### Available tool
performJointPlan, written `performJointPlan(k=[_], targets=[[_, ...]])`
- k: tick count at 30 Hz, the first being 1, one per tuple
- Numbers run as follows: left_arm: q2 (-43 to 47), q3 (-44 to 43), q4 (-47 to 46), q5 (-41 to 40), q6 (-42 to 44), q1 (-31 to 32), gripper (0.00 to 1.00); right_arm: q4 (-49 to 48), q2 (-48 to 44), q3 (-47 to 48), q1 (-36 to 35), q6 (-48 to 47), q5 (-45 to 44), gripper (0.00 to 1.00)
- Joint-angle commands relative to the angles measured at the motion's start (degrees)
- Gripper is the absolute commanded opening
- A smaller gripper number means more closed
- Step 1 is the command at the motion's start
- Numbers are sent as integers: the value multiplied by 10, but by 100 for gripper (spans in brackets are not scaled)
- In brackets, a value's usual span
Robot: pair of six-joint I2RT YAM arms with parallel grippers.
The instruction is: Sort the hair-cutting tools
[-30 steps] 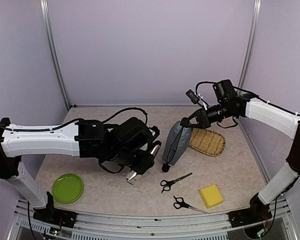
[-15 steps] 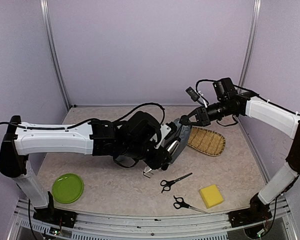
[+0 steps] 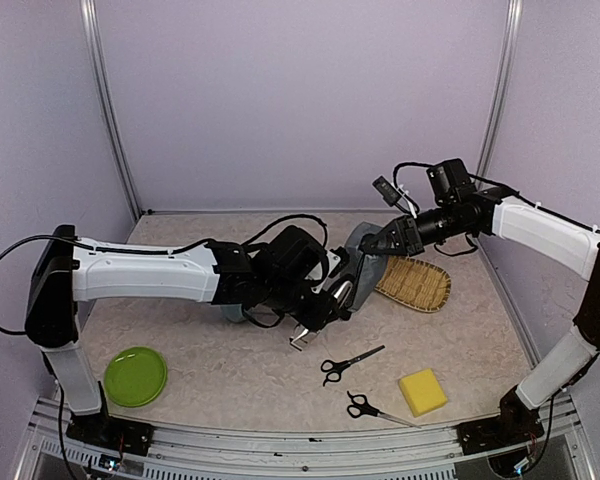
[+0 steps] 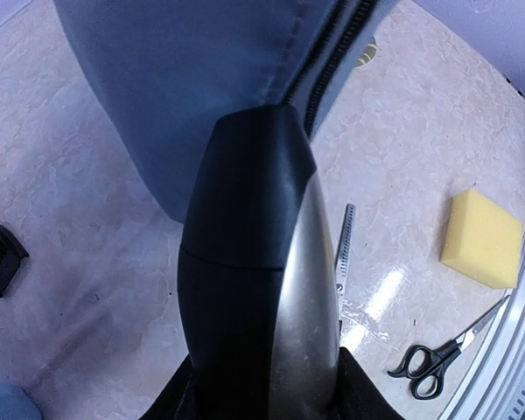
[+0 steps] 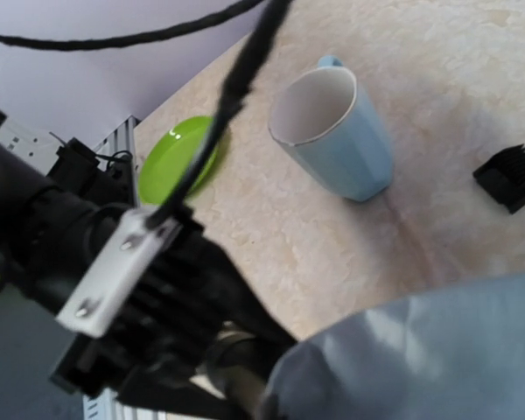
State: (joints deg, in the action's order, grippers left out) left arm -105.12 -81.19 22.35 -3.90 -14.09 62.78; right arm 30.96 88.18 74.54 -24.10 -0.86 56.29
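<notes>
My left gripper (image 4: 262, 389) is shut on the black-and-silver clipper (image 4: 262, 262), whose nose points at the grey zip pouch (image 4: 201, 79) right by its zipper. In the top view the clipper (image 3: 338, 295) sits just left of the pouch (image 3: 358, 258). My right gripper (image 3: 383, 243) is shut on the pouch's upper edge and holds it up off the table. Two black-handled scissors (image 3: 346, 362) (image 3: 370, 408) lie near the front. The tiny black block (image 5: 510, 178) rests on the table beside the pouch (image 5: 420, 359).
A light-blue cup (image 5: 337, 131) stands under my left arm. The green plate (image 3: 135, 376) is at the front left and the yellow sponge (image 3: 422, 391) at the front right. A wicker tray (image 3: 416, 283) lies to the right of the pouch.
My left arm has carried the clipper right and back, up to the pouch. The right gripper has tipped the pouch a little toward it.
</notes>
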Motion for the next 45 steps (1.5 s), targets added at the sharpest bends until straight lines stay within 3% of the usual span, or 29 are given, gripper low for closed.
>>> performJointPlan(k=[1,9,16,22,31,39,43,45], targets=[[-10,-32,-53,-5,1,-5,0,-6,-14,-13,-2,3,29,0],[-29,-56,-79,17,28,12,0,-11,-18,-8,-2,4,10,0],[12,-27,-64,10,24,33,0,-21,-30,-17,-2,1,-17,0],[5,-33,-71,1,8,25,0,-25,-28,-24,-2,5,13,0],[-43,-66,-178,-4,-22,10,0,-33,-30,-41,-2,20,51,0],[-60,-72,-209,-34,-21,10,0,-13,-28,-27,0,8,41,0],[-34,-33,-222,-37,-24,8,0,29,-24,17,17,-28,8,28],[-18,-12,-221,-29,-29,6,0,38,-27,25,30,-41,-1,35]])
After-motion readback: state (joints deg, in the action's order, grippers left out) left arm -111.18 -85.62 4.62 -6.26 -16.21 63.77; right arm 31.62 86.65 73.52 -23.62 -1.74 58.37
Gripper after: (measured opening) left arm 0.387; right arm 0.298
